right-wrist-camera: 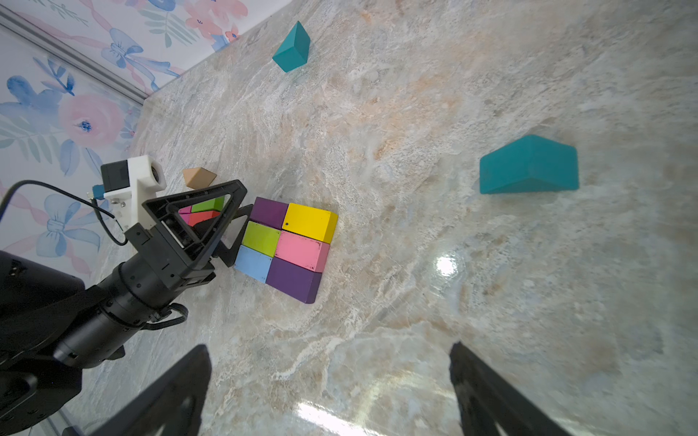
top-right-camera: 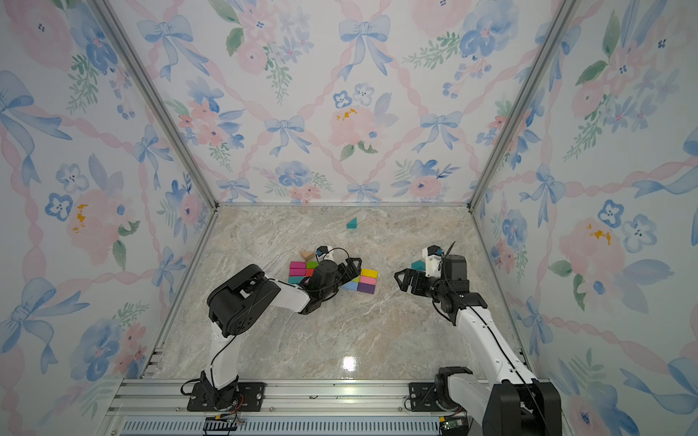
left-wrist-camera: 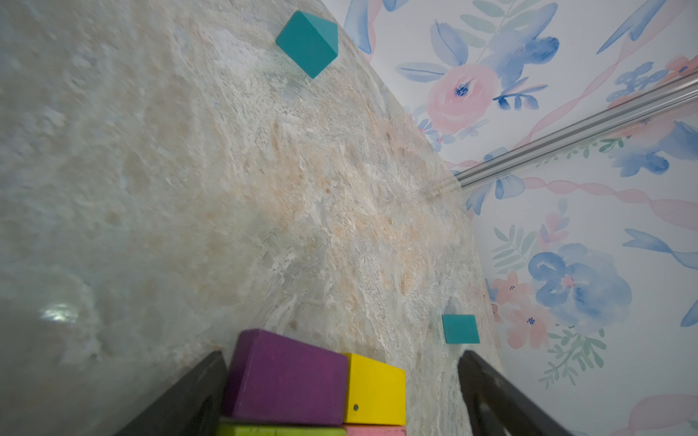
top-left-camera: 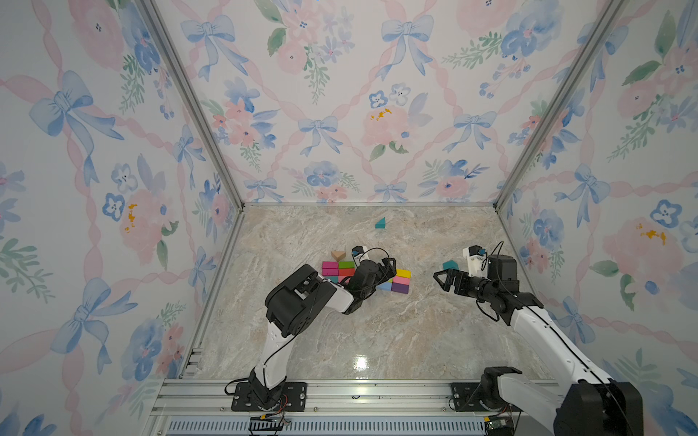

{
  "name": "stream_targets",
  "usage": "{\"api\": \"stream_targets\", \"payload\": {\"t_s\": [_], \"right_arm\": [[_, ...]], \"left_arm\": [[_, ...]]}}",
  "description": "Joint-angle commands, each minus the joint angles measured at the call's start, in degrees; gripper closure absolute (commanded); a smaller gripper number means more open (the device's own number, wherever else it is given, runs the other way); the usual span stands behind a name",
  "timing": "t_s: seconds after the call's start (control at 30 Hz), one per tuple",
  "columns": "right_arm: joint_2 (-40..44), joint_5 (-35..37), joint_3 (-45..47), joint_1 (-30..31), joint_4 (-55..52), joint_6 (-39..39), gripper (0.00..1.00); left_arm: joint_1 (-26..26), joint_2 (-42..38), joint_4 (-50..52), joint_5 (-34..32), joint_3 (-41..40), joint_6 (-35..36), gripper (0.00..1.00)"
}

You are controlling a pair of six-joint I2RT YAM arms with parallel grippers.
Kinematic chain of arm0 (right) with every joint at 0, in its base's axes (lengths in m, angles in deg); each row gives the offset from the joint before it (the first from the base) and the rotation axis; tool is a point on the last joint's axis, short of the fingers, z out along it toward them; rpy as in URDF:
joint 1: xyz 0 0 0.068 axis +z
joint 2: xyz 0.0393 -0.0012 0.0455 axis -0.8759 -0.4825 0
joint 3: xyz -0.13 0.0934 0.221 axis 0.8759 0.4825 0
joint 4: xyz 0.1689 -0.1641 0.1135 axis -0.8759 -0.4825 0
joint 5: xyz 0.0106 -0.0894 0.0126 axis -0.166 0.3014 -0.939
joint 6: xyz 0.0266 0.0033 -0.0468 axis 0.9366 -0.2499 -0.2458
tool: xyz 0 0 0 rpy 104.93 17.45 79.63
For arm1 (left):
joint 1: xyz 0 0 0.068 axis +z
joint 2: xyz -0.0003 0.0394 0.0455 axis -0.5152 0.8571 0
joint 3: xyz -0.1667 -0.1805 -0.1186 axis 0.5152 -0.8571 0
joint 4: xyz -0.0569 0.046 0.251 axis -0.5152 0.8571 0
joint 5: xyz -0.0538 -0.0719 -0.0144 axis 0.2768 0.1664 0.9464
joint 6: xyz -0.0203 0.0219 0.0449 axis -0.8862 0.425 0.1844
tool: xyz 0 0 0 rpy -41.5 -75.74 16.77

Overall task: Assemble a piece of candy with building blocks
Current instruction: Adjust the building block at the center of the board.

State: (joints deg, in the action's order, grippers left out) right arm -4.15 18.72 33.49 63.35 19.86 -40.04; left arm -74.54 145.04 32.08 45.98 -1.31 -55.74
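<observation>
The building blocks lie in a flat cluster [top-left-camera: 400, 281] mid-table, with a yellow brick [right-wrist-camera: 309, 222], pink brick [right-wrist-camera: 302, 251], green brick [right-wrist-camera: 260, 238], blue brick [right-wrist-camera: 253, 262] and two purple ones packed side by side. More bricks [top-left-camera: 336, 266] lie on its left side. My left gripper [top-left-camera: 389, 270] stands open low over the cluster. Its fingers [left-wrist-camera: 196, 389] straddle a purple brick [left-wrist-camera: 287, 373] and the yellow brick [left-wrist-camera: 374, 389] with a gap. My right gripper [top-left-camera: 438, 279] is open and empty above bare table, next to a teal prism [top-left-camera: 450, 265].
A second teal prism [top-left-camera: 380, 223] stands alone near the back wall. A tan prism [top-left-camera: 338, 255] sits just behind the cluster's left end. Flowered walls with metal corner posts [top-left-camera: 502, 204] close in the marble table [top-left-camera: 377, 332] on three sides.
</observation>
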Motion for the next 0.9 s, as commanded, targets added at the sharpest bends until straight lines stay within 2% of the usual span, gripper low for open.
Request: {"api": "stream_targets", "payload": {"t_s": [0.0, 0.37, 0.57, 0.7, 0.87], "right_arm": [[0.80, -0.67, -0.27, -0.54, -0.82, -0.89, 0.01], [0.04, 0.26, -1.95, -1.23, -3.44, -2.68, 0.01], [-2.66, 2.87, -5.67, -2.01, -7.85, -5.62, 0.01], [-8.22, 6.08, -10.65, -2.77, -12.52, -8.80, 0.01], [-19.11, 8.50, -18.75, -3.89, -16.83, -12.31, 0.00]], "left_arm": [[-0.76, 1.92, 1.42, 0.13, -1.02, -0.93, 0.02], [-0.47, 0.20, 1.39, -0.53, -1.41, 0.46, 0.02], [1.65, -2.81, 2.08, 0.77, -1.17, 5.48, 0.02], [3.05, -5.24, 6.41, 4.97, 2.32, 11.28, 0.02], [3.70, -7.76, 11.68, 15.73, 7.13, 16.27, 0.02]]}}
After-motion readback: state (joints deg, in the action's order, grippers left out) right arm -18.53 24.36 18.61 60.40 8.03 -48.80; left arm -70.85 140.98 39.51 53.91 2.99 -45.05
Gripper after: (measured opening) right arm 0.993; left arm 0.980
